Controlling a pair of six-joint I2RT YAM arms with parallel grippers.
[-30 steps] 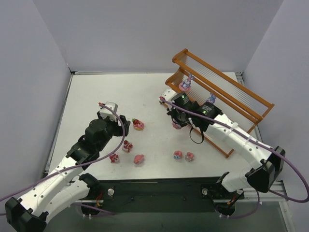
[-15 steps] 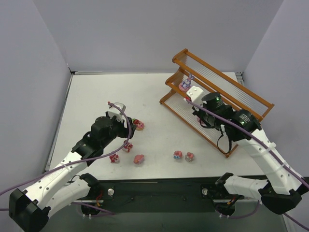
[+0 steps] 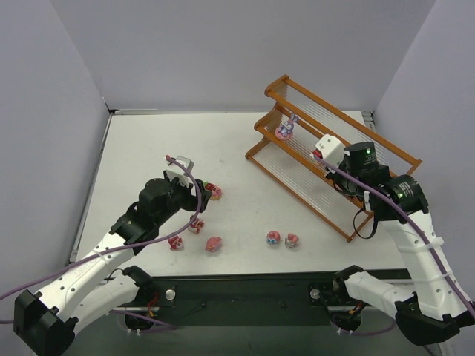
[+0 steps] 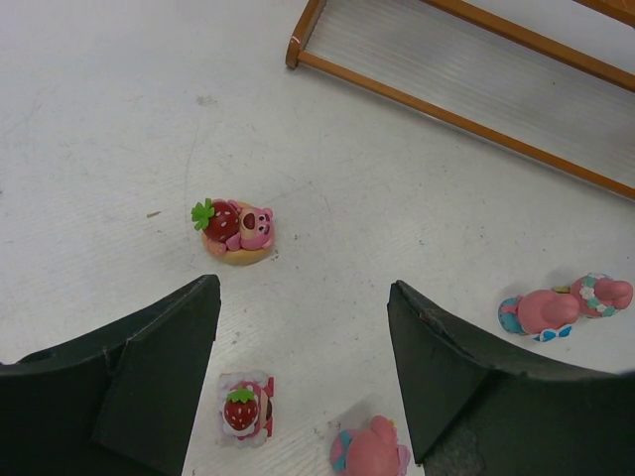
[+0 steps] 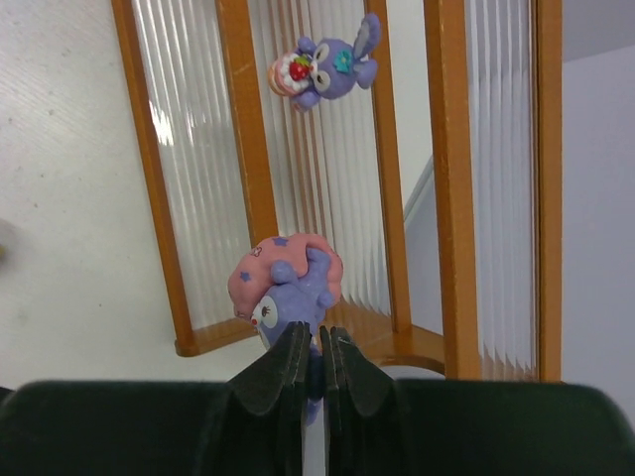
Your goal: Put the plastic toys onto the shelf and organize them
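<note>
Right gripper (image 5: 314,345) is clamping the purple-pink toy (image 5: 288,283), probably by its ears, hard to tell. Toy is sticking out just ahead of the tips, over the shelf (image 5: 243,129). Should be lowering slowly, seating it flat across the rods (image 5: 193,149). Left gripper (image 4: 303,288) is hovering open, strawberry toy (image 4: 238,228) just ahead.

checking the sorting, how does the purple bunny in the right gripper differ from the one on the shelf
The held bunny is pinched in the shut right gripper; the shelf bunny rests free on the shelf. The held bunny has a pink starred base; the shelf bunny carries a strawberry and teal flower. Both are purple.
</note>
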